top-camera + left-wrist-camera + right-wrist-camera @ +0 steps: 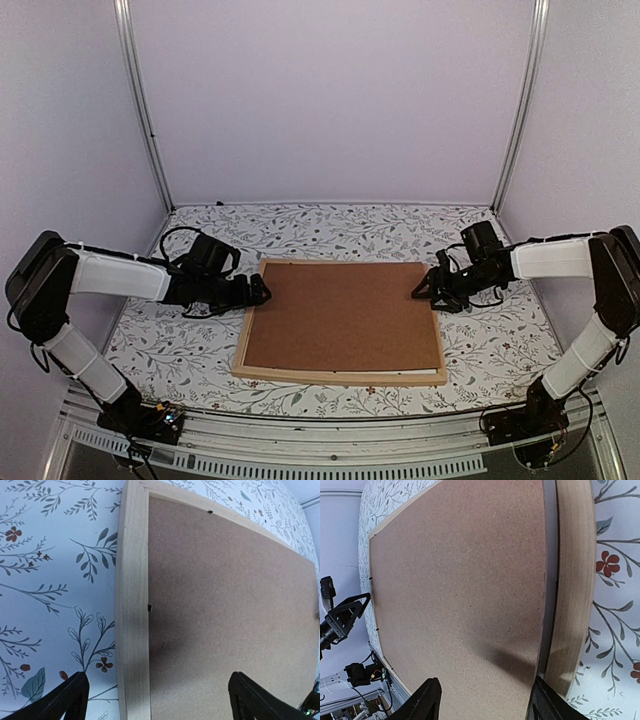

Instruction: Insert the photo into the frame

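Where board fills it, frame pale wood

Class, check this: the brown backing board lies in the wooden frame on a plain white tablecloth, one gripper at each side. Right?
No. The tablecloth is printed with leaves and flowers, not plain white; the top external view shows it. The backing board does lie in the frame, with the left gripper and right gripper at its sides.

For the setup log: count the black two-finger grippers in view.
2. The left black two-finger gripper is at the left edge of the light wooden rectangular frame; the right gripper is at its right edge, near the far corner. None seems hidden.
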Controlling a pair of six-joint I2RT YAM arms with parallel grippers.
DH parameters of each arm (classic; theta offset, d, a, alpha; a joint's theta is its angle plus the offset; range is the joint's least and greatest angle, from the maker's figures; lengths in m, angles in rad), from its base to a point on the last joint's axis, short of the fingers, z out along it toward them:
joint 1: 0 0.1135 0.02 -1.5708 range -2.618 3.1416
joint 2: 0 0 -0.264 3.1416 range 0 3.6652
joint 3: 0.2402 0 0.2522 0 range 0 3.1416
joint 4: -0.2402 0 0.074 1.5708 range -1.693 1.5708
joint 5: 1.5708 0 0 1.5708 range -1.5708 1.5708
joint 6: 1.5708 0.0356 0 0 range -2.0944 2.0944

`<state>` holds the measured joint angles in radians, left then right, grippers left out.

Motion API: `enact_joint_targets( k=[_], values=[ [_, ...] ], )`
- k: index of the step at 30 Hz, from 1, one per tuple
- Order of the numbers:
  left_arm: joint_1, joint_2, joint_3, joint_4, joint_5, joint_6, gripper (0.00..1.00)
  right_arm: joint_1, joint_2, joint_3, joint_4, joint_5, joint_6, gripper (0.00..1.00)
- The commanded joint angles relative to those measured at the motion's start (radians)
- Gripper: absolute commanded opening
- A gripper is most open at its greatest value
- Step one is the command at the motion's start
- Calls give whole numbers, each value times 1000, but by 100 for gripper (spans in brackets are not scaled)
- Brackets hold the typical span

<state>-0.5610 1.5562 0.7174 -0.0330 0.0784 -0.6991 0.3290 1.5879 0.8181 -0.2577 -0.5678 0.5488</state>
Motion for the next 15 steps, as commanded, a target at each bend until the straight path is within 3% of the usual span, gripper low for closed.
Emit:
enact_joint_targets(
  k=[1, 15],
  values=[
    [-12, -3, 24, -20, -20, 21, 100, 11, -23, 36, -31, 56, -33, 63],
    [-11, -6, 55, -72, -69, 56, 100, 28, -64, 57, -105, 161, -66, 63]
  ],
)
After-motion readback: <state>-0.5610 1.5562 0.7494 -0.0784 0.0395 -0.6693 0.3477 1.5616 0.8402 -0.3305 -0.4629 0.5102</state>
